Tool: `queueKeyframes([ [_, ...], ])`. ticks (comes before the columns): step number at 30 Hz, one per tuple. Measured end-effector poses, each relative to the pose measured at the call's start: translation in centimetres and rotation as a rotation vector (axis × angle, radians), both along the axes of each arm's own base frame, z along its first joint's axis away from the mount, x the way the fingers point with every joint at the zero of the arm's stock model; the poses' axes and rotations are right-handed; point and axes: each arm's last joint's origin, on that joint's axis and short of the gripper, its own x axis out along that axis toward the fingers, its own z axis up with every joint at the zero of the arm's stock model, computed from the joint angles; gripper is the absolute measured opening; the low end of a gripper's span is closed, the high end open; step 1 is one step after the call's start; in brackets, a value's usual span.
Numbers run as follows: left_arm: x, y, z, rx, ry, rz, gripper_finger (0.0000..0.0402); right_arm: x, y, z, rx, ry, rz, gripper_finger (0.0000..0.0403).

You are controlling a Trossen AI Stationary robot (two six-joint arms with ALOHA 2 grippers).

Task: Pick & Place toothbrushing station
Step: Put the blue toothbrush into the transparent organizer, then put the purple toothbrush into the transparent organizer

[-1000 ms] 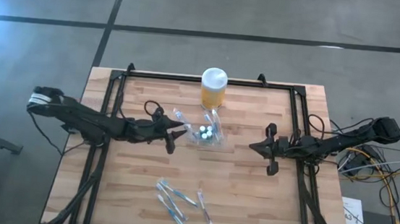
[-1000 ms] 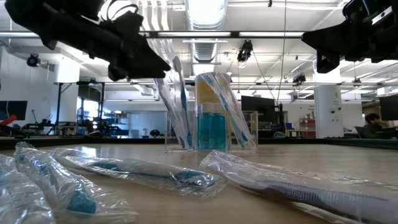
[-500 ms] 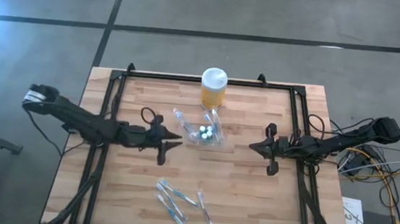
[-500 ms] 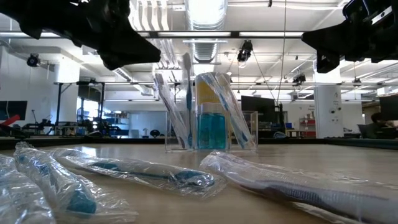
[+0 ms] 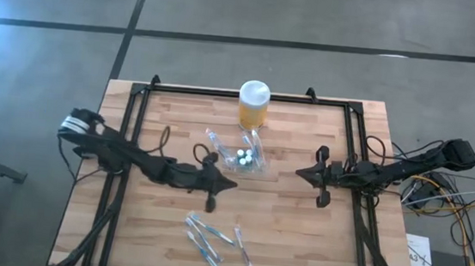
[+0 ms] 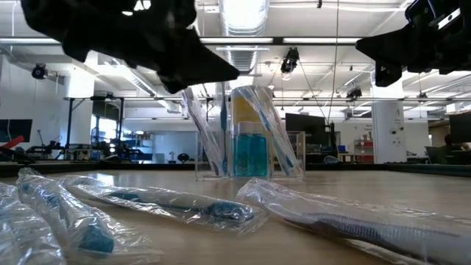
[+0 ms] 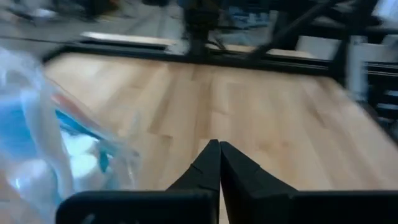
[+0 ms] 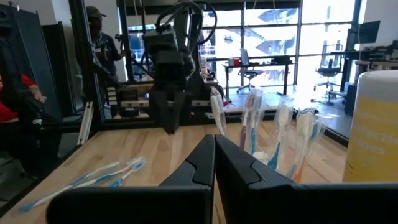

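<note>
The left gripper (image 5: 226, 184), fingers closed and empty, hovers between the station (image 5: 245, 158) and wrapped toothbrushes (image 5: 211, 239), nearer both than the closed right gripper (image 5: 300, 175).

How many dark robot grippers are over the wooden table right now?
2. The left gripper, shut, hovers between the clear plastic toothbrush holder and the wrapped toothbrushes; the right gripper, shut, waits toward the table's right edge.

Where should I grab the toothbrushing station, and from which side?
Grip the toothbrushing station low on its clear outer walls, probably coming in level from the right end effector's side. Toothbrushes stand up out of its slots, blocking a top grasp, and the yellow jar stands behind it.
</note>
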Motion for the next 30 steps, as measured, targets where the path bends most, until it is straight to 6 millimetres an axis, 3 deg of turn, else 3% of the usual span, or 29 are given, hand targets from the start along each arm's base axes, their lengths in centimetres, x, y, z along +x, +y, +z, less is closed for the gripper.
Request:
queueKeyframes([
  [4,1.2,0.7,0.1,0.089,0.002,0.258,0.0004,0.0,0.0,0.0,0.0,0.001,0.0,0.0008],
  [7,0.8,1.8,0.2,0.113,0.01,0.422,0.0003,0.0,0.0,0.0,-0.001,0.005,0.0,0.0008],
  [12,-0.5,3.3,0.6,0.036,-0.033,0.545,0.0002,0.0,0.0,-0.1,-0.006,0.01,0.0,0.0008],
  [21,-2.0,4.5,1.1,-0.024,-0.001,0.599,0.0001,0.0,0.0,-0.1,-0.005,0.01,0.0,0.0008],
  [30,-3.4,4.8,2.9,-0.05,-0.008,0.602,0.0002,0.0,0.0,-0.1,-0.002,0.007,0.0,0.0008],
])
